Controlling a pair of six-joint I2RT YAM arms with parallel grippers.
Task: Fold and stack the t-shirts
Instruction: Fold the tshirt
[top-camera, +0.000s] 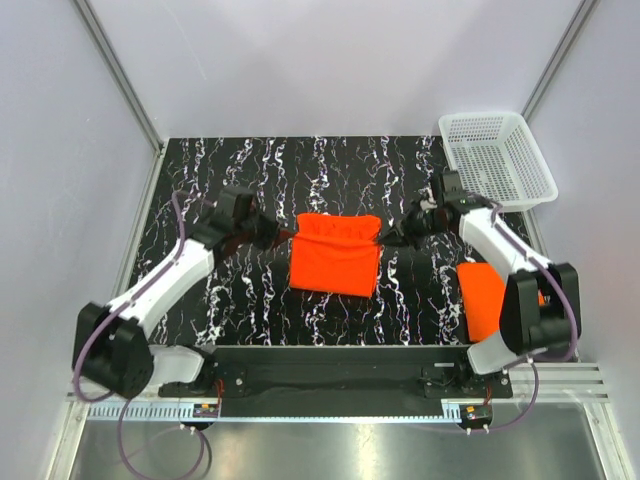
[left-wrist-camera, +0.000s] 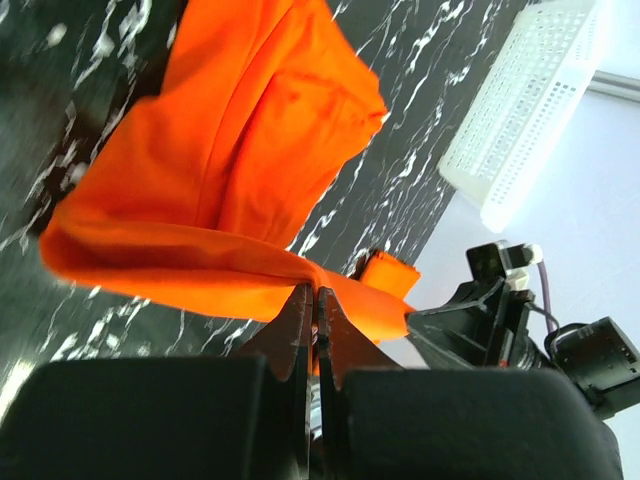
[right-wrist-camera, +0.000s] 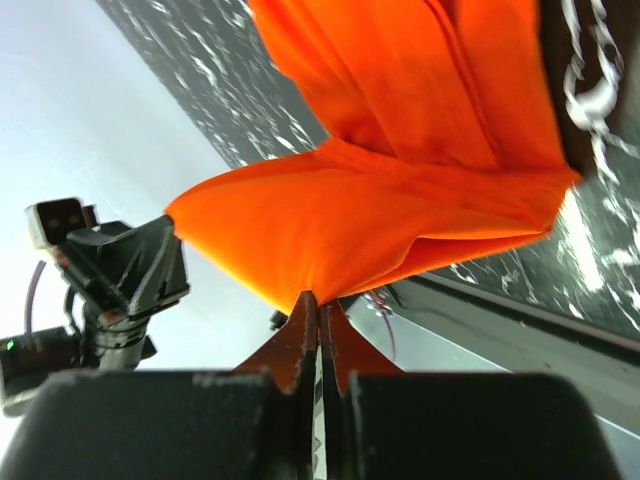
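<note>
On the table (top-camera: 230, 170) one t-shirt (top-camera: 335, 258) lies between my left gripper (top-camera: 287, 237) and right gripper (top-camera: 384, 240). A second t-shirt (top-camera: 482, 295) lies at the near right edge, the basket (top-camera: 497, 157) behind it.

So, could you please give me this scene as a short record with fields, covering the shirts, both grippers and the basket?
held t-shirt: orange, partly folded, mid-table, raised edge pinched at both ends
left gripper: shut on the held t-shirt's left end
right gripper: shut on its right end
folded t-shirt: orange, right side of the table, partly hidden by the right arm, not gripped
basket: white mesh, far right corner, nothing visible inside
table: black marbled top
</note>
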